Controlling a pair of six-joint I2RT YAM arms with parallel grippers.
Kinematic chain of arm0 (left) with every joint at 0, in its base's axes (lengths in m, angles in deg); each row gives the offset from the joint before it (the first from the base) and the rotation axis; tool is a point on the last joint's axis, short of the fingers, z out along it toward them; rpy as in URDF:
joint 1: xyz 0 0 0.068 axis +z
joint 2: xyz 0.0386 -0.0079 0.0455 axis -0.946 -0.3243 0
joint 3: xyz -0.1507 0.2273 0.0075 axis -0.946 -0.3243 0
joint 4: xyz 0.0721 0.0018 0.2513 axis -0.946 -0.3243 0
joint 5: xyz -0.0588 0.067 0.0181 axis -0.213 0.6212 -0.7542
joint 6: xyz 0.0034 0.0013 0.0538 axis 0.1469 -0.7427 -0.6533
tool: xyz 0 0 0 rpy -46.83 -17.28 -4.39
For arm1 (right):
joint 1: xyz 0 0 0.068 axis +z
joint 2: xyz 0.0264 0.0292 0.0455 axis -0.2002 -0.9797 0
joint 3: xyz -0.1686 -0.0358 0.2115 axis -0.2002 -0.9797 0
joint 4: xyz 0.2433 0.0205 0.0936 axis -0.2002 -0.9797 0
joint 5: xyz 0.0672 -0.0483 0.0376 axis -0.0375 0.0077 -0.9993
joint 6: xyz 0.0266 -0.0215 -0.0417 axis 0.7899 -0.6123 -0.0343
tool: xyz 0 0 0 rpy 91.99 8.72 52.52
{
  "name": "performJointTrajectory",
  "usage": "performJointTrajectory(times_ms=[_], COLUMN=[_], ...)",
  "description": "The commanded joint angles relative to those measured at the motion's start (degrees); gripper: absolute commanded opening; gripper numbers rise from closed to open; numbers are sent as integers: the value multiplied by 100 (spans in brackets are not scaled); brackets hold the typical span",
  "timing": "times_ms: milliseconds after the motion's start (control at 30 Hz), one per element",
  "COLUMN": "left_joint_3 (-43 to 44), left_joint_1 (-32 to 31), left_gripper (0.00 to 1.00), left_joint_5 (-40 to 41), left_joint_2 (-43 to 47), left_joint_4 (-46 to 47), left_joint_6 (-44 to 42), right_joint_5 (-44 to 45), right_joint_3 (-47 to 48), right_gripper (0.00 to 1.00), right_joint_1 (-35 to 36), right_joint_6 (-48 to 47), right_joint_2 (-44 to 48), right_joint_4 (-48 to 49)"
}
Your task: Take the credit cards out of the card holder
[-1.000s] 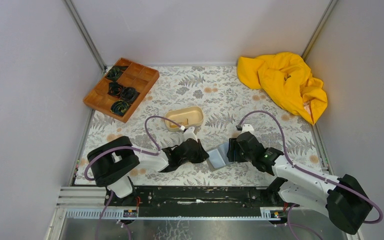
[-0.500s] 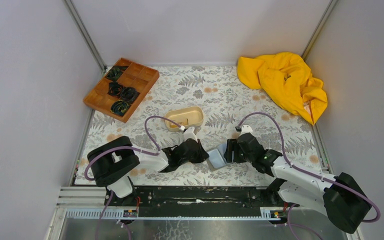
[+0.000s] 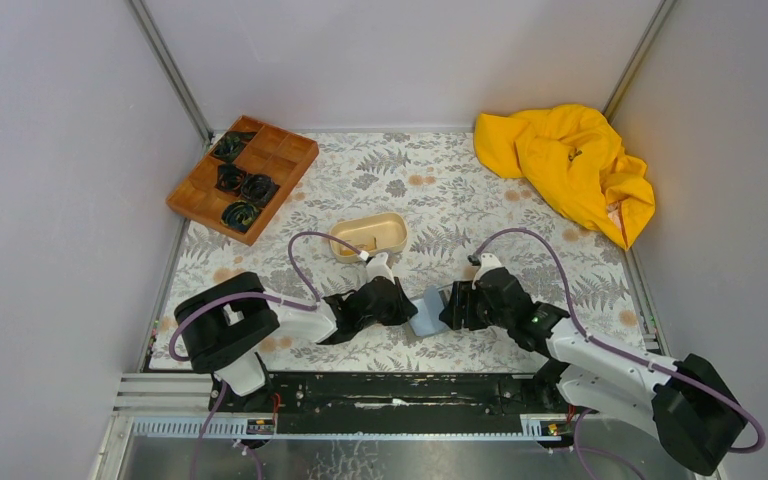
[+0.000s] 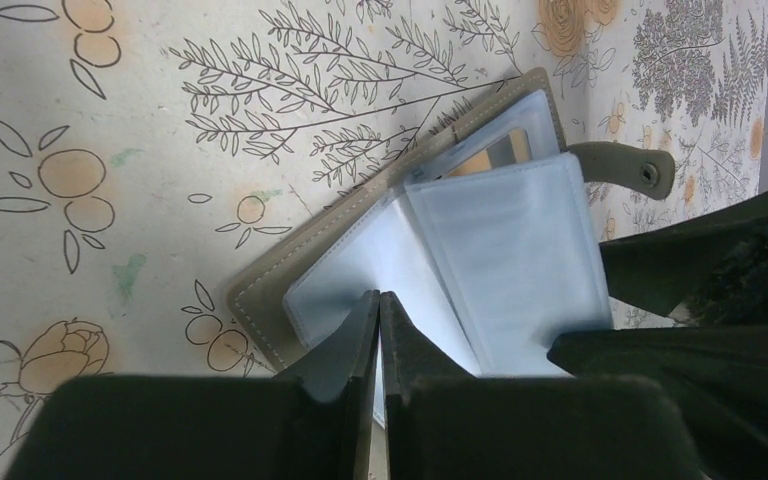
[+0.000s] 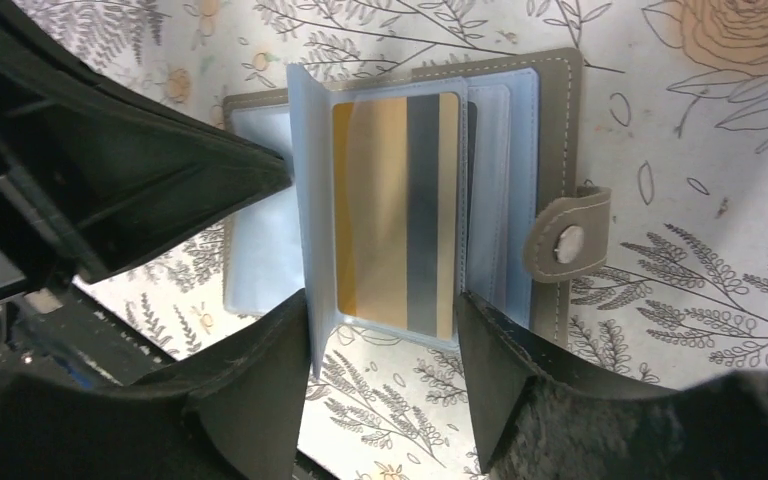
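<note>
The card holder point(image 3: 428, 314) lies open on the floral cloth between both arms, its olive-grey cover point(image 5: 558, 110) down and its pale blue sleeves fanned up. One credit card point(image 5: 397, 210), striped yellow and grey, sits inside a clear sleeve. My right gripper point(image 5: 385, 335) is open, and its fingers point(image 5: 270, 370) straddle the lower edge of that sleeve. My left gripper point(image 4: 379, 300) is shut, with its tips resting on the sleeve of the holder's other half point(image 4: 340, 290). From above, my left gripper point(image 3: 408, 305) and right gripper point(image 3: 448, 306) meet over the holder.
A beige oval tray point(image 3: 368, 237) stands just behind the left gripper. A brown compartment tray point(image 3: 243, 172) with dark coiled items sits at the back left. A yellow cloth point(image 3: 568, 165) is bunched at the back right. The holder's snap strap point(image 5: 565, 240) sticks out sideways.
My right gripper has slid left over the holder, so less of the holder shows from above. The left arm has stayed in place.
</note>
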Motion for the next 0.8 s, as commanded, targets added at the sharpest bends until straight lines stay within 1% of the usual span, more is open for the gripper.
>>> performJointTrajectory(times_ms=[0,100,233,333,467,600,767], left_joint_3=[-126,-145,-171,-189,-225,-263,-310], left_joint_1=[5,-1,-4,-6,1,0,0], left_gripper=[9,9,9,9,9,10,10], left_joint_5=[-55,-72,-80,-82,-82,-66,-67], left_joint_2=[-204,-236,-254,-253,-243,-241,-223], left_joint_4=[-241,-188,-138,-115,-97,-70,-27], left_joint_6=[-34,-25,-16,-7,9,19,45], right_joint_5=[-535,-588,-657,-692,-914,-1009,-1139], right_joint_3=[106,159,173,132,98,201,64], right_gripper=[59,59,65,66,66,66,66], right_joint_1=[35,42,42,38,62,241,375], right_joint_6=[247,268,259,287,432,519,694], right_joint_2=[278,419,444,357,275,177,-134], right_joint_4=[391,316,285,369,669,870,1367])
